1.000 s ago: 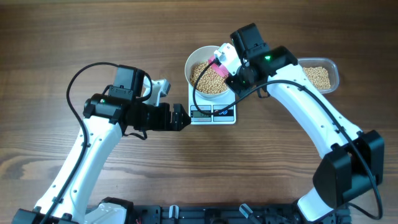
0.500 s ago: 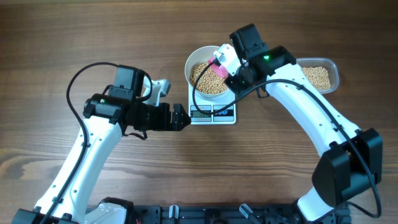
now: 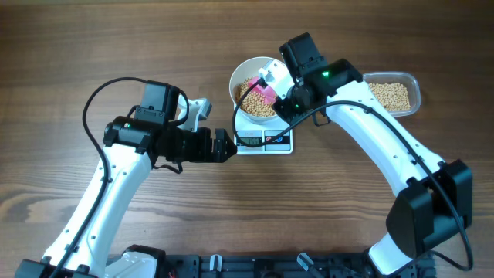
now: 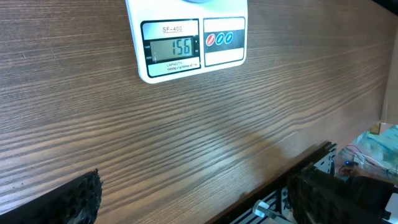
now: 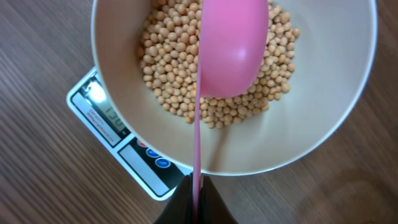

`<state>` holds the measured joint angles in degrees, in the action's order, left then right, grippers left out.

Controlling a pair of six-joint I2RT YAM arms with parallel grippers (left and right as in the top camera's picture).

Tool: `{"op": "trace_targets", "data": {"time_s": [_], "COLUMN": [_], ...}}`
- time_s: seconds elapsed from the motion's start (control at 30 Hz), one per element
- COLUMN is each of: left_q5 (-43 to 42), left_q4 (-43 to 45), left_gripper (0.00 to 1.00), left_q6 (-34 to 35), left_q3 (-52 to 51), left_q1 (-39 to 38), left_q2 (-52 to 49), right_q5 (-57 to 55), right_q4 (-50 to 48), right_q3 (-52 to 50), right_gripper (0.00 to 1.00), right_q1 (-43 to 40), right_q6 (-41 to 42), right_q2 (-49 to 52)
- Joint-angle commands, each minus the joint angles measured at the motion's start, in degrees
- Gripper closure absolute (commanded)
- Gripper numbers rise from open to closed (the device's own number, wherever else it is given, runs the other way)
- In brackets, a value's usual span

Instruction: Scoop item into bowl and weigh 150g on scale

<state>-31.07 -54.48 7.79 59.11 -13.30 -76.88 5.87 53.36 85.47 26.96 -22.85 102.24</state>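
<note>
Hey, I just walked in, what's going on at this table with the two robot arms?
The right gripper is shut on the handle of a pink scoop, holding it over the beans in the white bowl, which sits on the scale. The left gripper is open and empty beside the scale, its camera facing the display, which reads 156, slightly above the 150 target. More beans lie in a clear container by the right arm.
</note>
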Motion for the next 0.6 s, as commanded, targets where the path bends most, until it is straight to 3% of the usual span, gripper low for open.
{"op": "trace_targets", "data": {"time_s": [0.0, 0.37, 0.57], "left_q5": [0.6, 0.6, 0.6], "left_q4": [0.0, 0.0, 0.0], "left_gripper": [0.00, 0.00, 0.00], "left_q6": [0.1, 0.1, 0.1], "left_q3": [0.0, 0.0, 0.0], "left_q1": [0.0, 0.0, 0.0], "left_q2": [-0.1, -0.1, -0.1], "right_q5": [4.5, 7.7, 8.4], "right_q4": [0.7, 2.0, 1.6], "right_q3": [-0.5, -0.5, -0.4], "right_gripper": [0.96, 0.96, 0.96], "right_q1": [0.2, 0.2, 0.2], "right_q6": [1.0, 1.2, 5.8], "right_q2": [1.6, 1.6, 1.6]}}
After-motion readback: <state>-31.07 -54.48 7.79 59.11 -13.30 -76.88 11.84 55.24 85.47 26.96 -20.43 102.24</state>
